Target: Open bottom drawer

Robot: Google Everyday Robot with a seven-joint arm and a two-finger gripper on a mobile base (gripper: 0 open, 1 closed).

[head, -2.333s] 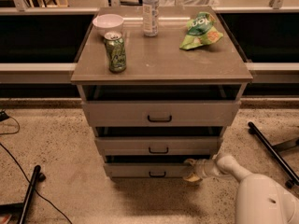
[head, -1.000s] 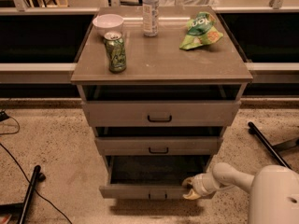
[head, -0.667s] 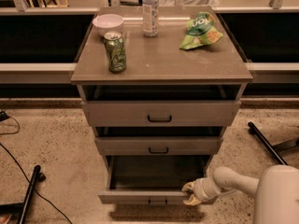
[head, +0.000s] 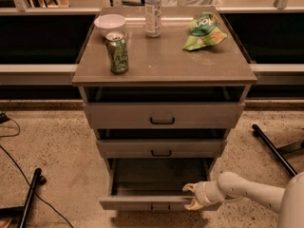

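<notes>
The gripper (head: 191,196) sat at about 5 o'clock in the view, its two fingers (head: 188,188) spread wide over the right end of the bottom drawer (head: 152,178) front panel, one inside and one outside. That drawer, at 6 o'clock beneath the cabinet's other two, stood pulled well out (its plain grey floor showed), with the black pull (head: 160,207) untouched. I judged the opening essentially done; only backing the arm away seemed left

Outstretched arm, gripper (head: 191,196) low and forward
</notes>
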